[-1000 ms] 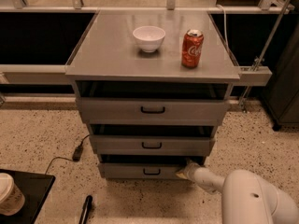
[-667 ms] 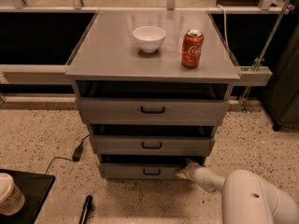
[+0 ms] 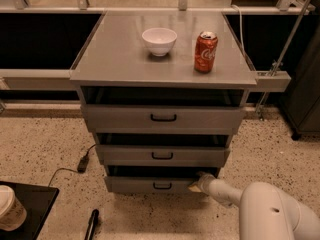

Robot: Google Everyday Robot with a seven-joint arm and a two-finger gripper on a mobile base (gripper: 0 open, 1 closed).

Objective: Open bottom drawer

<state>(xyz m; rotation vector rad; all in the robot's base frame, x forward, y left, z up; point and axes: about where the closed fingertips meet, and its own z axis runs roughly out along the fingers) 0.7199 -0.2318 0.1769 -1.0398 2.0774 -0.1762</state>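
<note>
The bottom drawer (image 3: 135, 184) is the lowest of three grey drawers in a metal cabinet, with a small black loop handle (image 3: 162, 186) on its flat front. It stands slightly pulled out, with a dark gap above its front. My gripper (image 3: 196, 182) reaches in from the lower right on a white arm (image 3: 272, 211) and sits at the drawer front's right end, right of the handle.
The cabinet top (image 3: 120, 59) carries a white bowl (image 3: 159, 40) and a red soda can (image 3: 205, 51). The middle drawer (image 3: 162, 155) and top drawer (image 3: 162, 118) sit above. A black cable (image 3: 75, 168) lies on the speckled floor at left; a cup (image 3: 10, 213) on a black tray is at lower left.
</note>
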